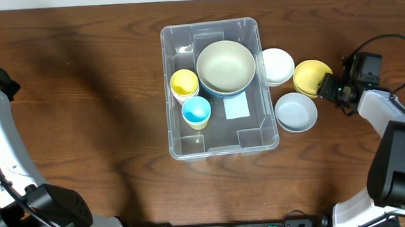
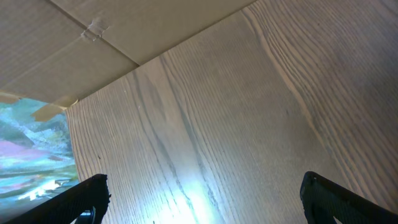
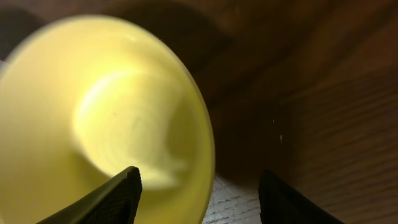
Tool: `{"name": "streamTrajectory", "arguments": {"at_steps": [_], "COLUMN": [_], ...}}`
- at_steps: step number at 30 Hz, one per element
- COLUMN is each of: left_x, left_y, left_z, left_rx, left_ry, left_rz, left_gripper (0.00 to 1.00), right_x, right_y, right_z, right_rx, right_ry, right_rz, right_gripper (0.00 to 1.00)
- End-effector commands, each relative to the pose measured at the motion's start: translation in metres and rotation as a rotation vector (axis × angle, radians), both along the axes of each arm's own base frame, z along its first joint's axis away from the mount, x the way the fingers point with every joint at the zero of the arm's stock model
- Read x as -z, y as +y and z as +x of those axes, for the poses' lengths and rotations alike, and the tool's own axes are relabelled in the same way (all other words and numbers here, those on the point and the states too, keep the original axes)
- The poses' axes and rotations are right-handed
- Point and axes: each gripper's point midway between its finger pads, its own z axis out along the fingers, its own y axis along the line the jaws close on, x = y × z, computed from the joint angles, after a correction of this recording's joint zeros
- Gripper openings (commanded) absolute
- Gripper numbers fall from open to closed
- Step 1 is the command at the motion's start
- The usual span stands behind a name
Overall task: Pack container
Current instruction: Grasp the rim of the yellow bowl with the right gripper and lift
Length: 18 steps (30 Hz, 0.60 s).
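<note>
Jaws of the right gripper stand apart astride the yellow bowl rim, just right of the container at mid-table. The bowl looks light, stiff and slick, so pinch its thin rim. The left gripper gapes wide.

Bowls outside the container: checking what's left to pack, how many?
3: white bowl beside the container's right wall, yellow bowl at the right tool, pale blue bowl in front of both. Nested ones possible.
</note>
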Motion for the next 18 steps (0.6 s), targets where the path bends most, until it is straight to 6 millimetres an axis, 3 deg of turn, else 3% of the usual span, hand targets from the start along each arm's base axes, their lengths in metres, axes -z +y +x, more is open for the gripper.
{"name": "streamTrajectory", "arguments": {"at_steps": [1,3,10,18], "left_x": [0.0,0.0,0.0,0.0], "left_y": [0.004,0.004,0.004,0.004], "left_z": [-0.002,-0.002,-0.002,-0.002], "left_rx": [-0.008,-0.008,-0.008,-0.008], "left_ry": [0.016,0.016,0.016,0.016], "left_rz": [0.013,0.013,0.013,0.013], "left_gripper": [0.98,0.98,0.98,0.98], "right_x": [0.004,0.004,0.006,0.009], "right_y": [-0.002,-0.002,-0.002,-0.011], "right_z": [-0.002,-0.002,-0.006,-0.012], "right_rx": [0.021,0.021,0.023,0.056], "right_ry": [0.005,0.007,0.023,0.042], "right_rz": [0.018,0.018,0.021,0.026], "right_gripper": [0.61,0.58,0.31,0.22]}}
